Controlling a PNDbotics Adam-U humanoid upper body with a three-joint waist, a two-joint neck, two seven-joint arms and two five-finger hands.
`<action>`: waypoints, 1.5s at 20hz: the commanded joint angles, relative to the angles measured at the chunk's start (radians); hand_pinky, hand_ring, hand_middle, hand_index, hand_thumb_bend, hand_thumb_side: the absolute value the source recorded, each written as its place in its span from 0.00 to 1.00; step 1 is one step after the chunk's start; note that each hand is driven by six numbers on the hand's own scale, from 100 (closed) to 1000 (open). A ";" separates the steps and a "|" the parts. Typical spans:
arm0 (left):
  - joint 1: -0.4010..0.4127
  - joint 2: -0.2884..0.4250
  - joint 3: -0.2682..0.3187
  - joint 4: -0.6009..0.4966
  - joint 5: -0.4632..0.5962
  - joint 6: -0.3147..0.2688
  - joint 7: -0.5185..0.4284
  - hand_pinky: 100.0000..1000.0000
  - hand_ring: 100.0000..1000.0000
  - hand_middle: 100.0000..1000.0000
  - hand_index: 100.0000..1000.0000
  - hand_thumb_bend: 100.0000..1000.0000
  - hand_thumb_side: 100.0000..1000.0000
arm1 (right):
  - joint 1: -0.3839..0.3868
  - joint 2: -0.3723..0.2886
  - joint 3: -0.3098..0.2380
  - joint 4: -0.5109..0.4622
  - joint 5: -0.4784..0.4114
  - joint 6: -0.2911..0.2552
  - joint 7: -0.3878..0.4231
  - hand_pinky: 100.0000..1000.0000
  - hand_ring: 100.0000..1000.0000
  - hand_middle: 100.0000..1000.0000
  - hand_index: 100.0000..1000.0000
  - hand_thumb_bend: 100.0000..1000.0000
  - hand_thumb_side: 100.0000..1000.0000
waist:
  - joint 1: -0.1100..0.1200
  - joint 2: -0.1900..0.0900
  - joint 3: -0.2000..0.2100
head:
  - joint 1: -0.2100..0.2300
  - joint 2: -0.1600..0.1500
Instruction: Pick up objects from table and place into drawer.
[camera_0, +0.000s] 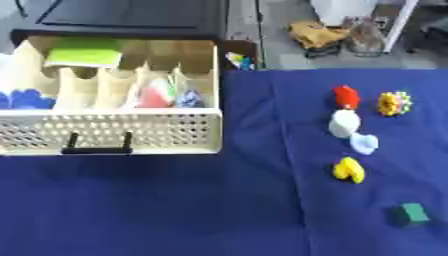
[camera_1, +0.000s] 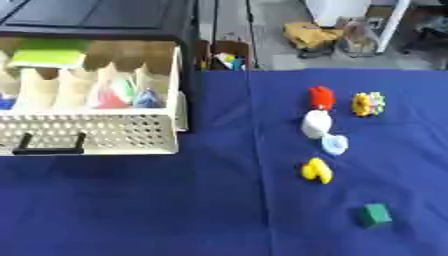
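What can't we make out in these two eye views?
- Both hands: in neither view, so their state is unknown.
- Drawer contents: the green flat item and red item are blurred and partly hidden by dividers; their identity is unclear.
- Drawer's left end: cut off by the edge in both views.
- Yellow toy, white object and pale blue object: too blurred to name.
- Clutter beyond the table: indistinct.

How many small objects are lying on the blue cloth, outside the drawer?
6: red object, yellow-orange object, white object, pale blue object, yellow object, and green block nearest. None appears hidden.
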 joint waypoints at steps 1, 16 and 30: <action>-0.008 0.026 0.005 -0.013 -0.006 0.001 0.002 0.39 0.53 0.58 0.81 0.13 1.00 | -0.008 -0.014 -0.009 -0.015 -0.002 -0.009 -0.012 0.57 0.57 0.48 0.60 0.06 0.97 | 0.000 -0.013 0.000 | -0.002 -0.014; -0.002 0.028 0.001 -0.013 -0.003 0.005 0.000 0.39 0.54 0.58 0.81 0.13 1.00 | -0.047 -0.150 0.041 -0.015 -0.027 0.066 0.050 0.63 0.65 0.54 0.63 0.13 1.00 | -0.001 -0.024 0.002 | -0.031 -0.006; 0.011 0.033 -0.008 -0.013 0.008 0.009 -0.013 0.39 0.54 0.59 0.81 0.14 1.00 | -0.158 -0.480 0.193 -0.015 -0.080 0.282 0.462 0.71 0.77 0.66 0.67 0.54 1.00 | -0.003 -0.043 0.006 | -0.045 0.012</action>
